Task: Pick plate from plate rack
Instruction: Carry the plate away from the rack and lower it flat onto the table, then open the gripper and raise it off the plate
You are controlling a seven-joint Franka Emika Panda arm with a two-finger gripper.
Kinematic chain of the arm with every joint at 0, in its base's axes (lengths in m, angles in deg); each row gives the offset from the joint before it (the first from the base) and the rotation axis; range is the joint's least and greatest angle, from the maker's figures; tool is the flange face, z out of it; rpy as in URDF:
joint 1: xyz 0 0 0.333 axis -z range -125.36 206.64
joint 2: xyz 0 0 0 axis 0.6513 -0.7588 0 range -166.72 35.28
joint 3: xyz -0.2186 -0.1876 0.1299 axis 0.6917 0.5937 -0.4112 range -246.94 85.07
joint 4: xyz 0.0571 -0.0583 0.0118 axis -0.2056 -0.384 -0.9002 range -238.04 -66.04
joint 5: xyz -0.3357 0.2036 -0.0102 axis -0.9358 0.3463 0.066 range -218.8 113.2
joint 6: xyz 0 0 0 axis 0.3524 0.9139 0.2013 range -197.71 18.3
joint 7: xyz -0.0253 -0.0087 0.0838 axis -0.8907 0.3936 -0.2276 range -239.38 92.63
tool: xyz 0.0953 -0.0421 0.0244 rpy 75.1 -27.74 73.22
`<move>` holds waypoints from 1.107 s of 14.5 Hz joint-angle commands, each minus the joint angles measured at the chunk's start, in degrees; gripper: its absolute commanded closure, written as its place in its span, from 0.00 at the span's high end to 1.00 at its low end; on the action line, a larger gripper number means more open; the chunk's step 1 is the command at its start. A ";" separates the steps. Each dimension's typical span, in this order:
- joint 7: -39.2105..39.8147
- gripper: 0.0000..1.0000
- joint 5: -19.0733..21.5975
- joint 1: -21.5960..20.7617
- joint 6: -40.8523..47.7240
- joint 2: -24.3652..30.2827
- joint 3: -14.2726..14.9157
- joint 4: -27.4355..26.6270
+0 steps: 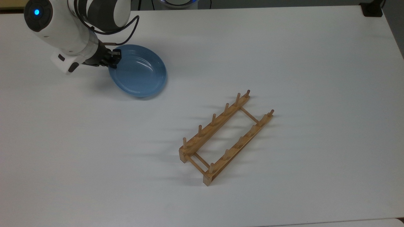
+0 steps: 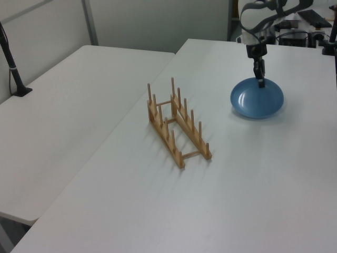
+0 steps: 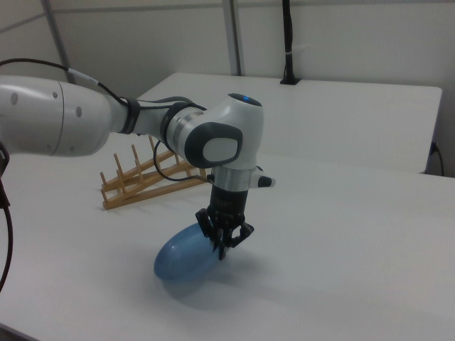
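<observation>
Bright even light, soft shadows, sharp

Arm (image 1: 72,28) cut off by top view's upper edge; plate (image 3: 186,254) underside hidden.

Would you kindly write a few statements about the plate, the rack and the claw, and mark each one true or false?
1. The plate stands between the pegs of the plate rack. False: it is out of the rack, well apart from it on the table.
2. The claw grips the plate at its rim. True.
3. The rack holds no plate. True.
4. The plate is red. False: it is light blue.
5. In the top view, the plate lies to the right of the rack. False: it lies to the top view's left.
</observation>
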 commanded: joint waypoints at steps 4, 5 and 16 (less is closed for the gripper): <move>0.07 1.00 -8.27 1.19 -3.88 0.32 0.53 -3.85; -0.01 1.00 -8.35 1.46 -3.88 0.41 0.53 -3.76; -31.92 1.00 -18.20 -4.25 4.99 20.89 -16.16 -0.08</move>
